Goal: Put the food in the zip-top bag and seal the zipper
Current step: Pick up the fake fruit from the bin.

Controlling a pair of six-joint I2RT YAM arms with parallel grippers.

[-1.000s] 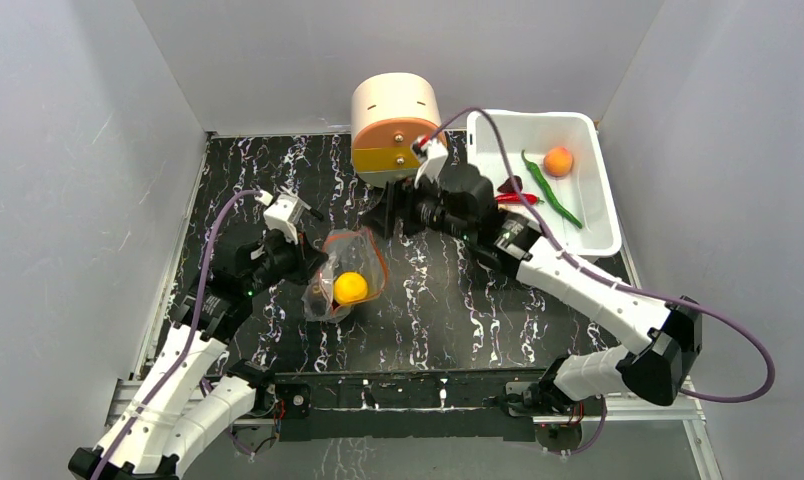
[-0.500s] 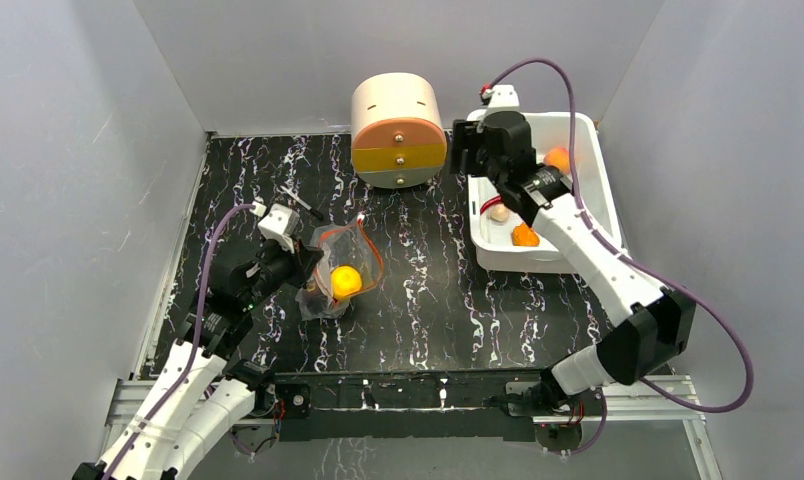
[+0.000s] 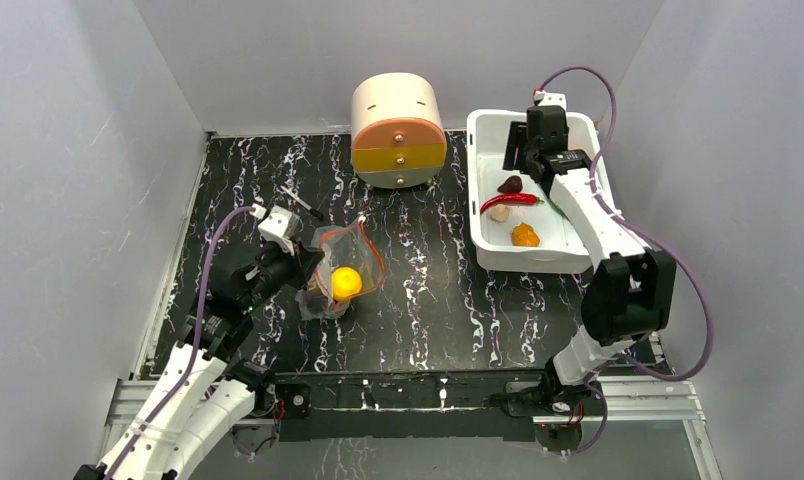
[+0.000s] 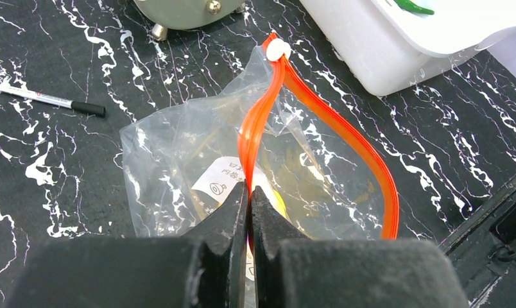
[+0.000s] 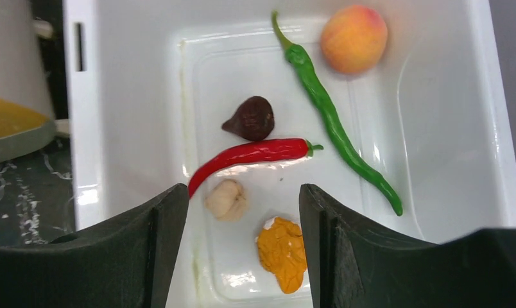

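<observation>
Left gripper (image 4: 249,192) is pinching the zipper (image 4: 345,128) of the zip-top bag (image 4: 165,154), jaws clamped tight on the orange-red strip. The bag's lying well to the left of the white tub (image 3: 483,255) with its mouth gaping open, and the yellow lemon (image 3: 346,281) is already sitting inside it. Right gripper (image 5: 242,192) is hovering right over the tub, fingers spread wide and holding nothing. Lying in the tub: red chili (image 5: 255,154), green chili (image 5: 329,122), dark maroon piece (image 5: 252,119), beige bulb (image 5: 226,199), a round orange fruit (image 5: 353,38) and a crinkly orange piece (image 5: 282,253).
</observation>
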